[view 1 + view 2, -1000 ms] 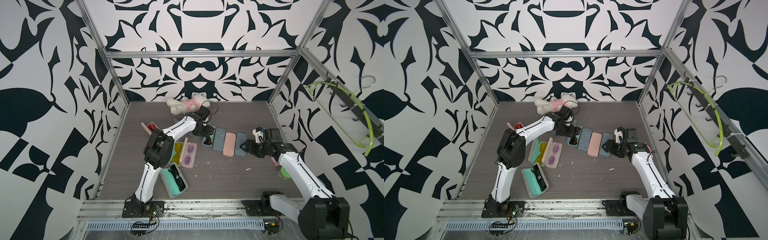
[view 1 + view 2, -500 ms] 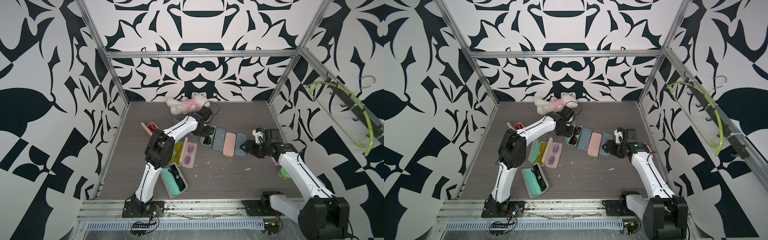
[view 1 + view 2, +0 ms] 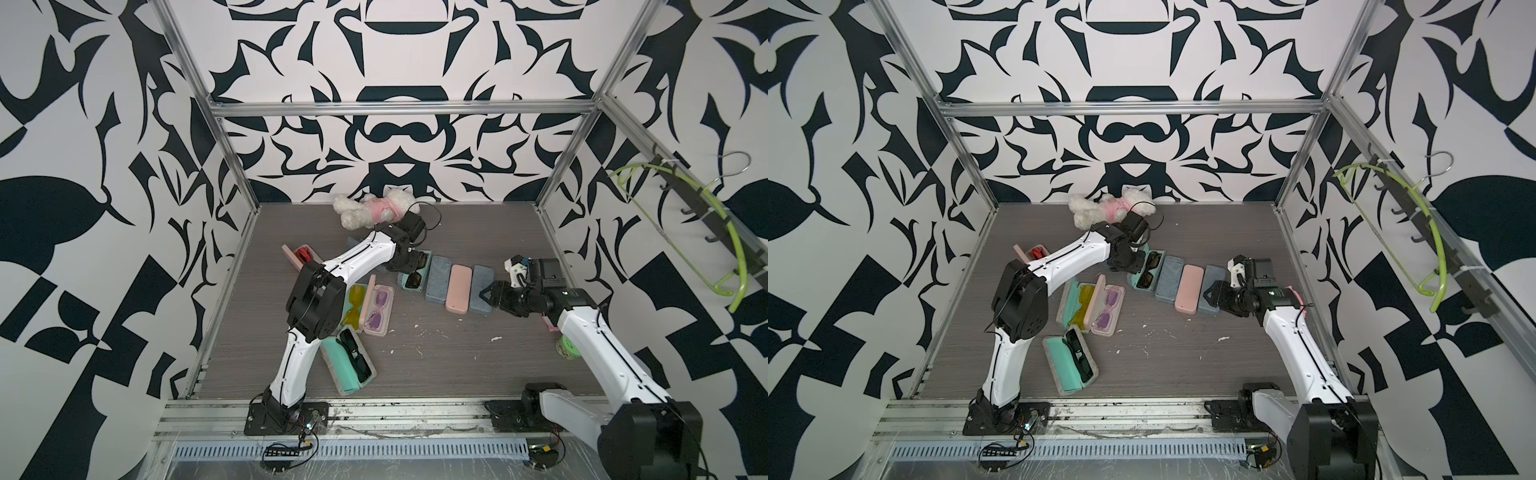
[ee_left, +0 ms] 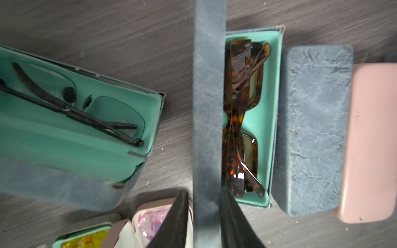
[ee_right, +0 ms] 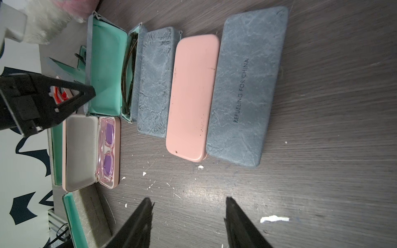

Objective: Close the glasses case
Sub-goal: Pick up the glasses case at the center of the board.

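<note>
Blue-grey textured hard glasses case with mint lining (image 4: 271, 139) was not yet closed: its lid (image 4: 208, 107) stood upright, edge-on, pinched between the left jaws, with the tray (image 4: 273, 70) just beside them holding folded tortoiseshell plastic glasses (image 4: 236, 120). Swinging the lid down over the tray seemed all that was left. The right jaws were spread, empty, apart from it over the grey wood-grain table (image 5: 322, 171).

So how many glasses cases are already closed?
3, in one row: plain blue case, pink case in the middle, lettered blue case nearest the right gripper. The left arm may hide others.
</note>
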Robot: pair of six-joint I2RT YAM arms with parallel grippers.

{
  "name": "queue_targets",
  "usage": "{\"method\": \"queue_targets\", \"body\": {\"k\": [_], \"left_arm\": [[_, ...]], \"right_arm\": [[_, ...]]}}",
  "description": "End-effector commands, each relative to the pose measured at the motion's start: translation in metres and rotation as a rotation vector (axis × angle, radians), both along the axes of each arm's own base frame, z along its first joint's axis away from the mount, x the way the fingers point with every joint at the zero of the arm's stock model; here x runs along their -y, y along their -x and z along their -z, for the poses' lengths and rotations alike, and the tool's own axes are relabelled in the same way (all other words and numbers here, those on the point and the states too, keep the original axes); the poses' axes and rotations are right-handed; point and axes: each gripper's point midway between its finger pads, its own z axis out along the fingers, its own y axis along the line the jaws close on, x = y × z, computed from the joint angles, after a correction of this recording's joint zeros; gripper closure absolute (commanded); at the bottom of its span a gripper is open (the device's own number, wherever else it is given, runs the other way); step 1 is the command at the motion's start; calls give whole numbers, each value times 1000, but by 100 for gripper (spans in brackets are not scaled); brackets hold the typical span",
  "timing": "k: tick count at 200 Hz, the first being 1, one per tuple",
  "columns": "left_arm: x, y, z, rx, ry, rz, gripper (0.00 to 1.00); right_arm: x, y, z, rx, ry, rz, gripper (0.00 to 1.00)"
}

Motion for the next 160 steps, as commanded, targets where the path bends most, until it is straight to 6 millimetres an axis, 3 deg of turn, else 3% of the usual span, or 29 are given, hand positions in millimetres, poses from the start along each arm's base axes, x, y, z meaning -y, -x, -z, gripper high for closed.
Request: {"method": "queue_targets", "body": {"k": [1,60,82,125,142,160], "left_arm": [[-9,9,-14,18,-26,4,71],[-6,10,1,-14,-39,13,69],[-3,14,-7,-2,-27,13,59],[7,21,-48,122,36,16,36],[12,23,-48,118,26,33,28],[13,21,-35,92,-12,43,27]], "right_arm": [[-2,0,-6,21,2,-4,44],[-2,2,-1,8,2,-7,44],[-2,3,0,8,5,-12,44],[-4,5,2,11,0,-17,44],[-4,6,4,7,-6,-17,44],[-5,7,5,6,-13,-18,44]]}}
